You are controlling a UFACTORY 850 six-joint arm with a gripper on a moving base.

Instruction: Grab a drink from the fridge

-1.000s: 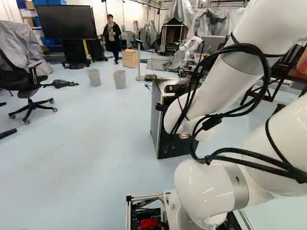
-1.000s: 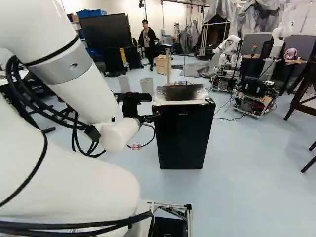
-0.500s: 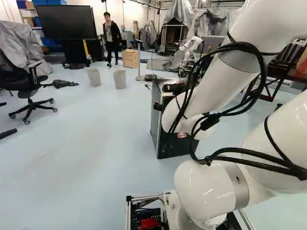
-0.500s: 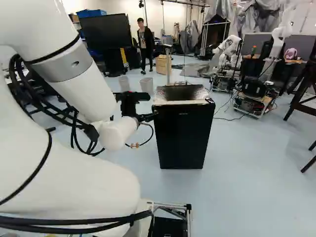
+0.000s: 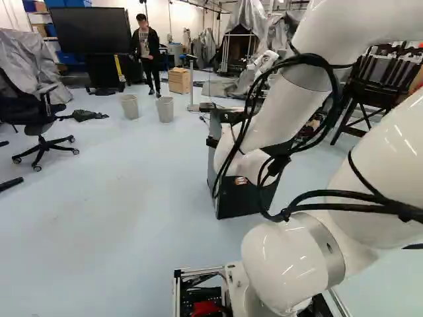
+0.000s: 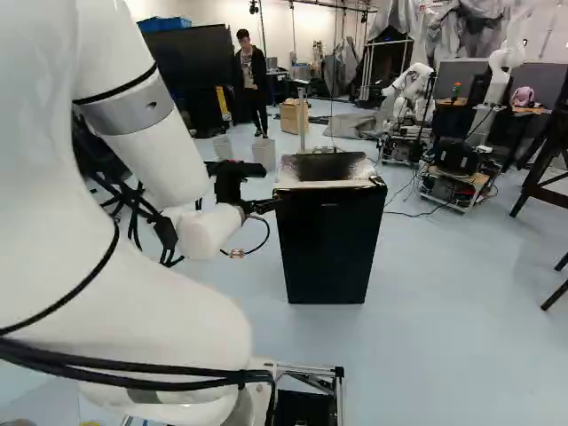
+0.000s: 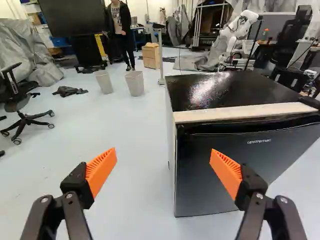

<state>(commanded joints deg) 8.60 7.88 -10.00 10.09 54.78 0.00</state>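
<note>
"What does the left base view give you?"

"One fridge (image 5: pixel 232 206), two bins (image 5: pixel 165 109), one office chair (image 5: pixel 41 120), one big screen (image 5: pixel 91 30). The fridge stands on the floor (image 5: pixel 119 198) right of the middle, partly behind the arm (image 5: pixel 274 119)."

"Anything different from half a second ago?"

"The arm's forearm has swung leftward against its foot joint and covers another part of the fridge. The fridge and bins sit where they did."

"And the right base view?"

"The same fridge, near the middle, with one gripper (image 6: pixel 266 205) by its upper left front edge. I can't tell whether they touch. There are two other robots (image 6: pixel 413 90) farther off. The arm has shifted here too, its gripper only slightly. The fridge front faces the base, long axis upright."

"So the wrist view: how do the fingers (image 7: pixel 101 167) stand?"

"Two of them, open and wide apart, orange pads facing each other. One near upright corner of the fridge is ahead, between them. Its front looks toward the gripper at a slant; the long axis runs floor to top."
</note>
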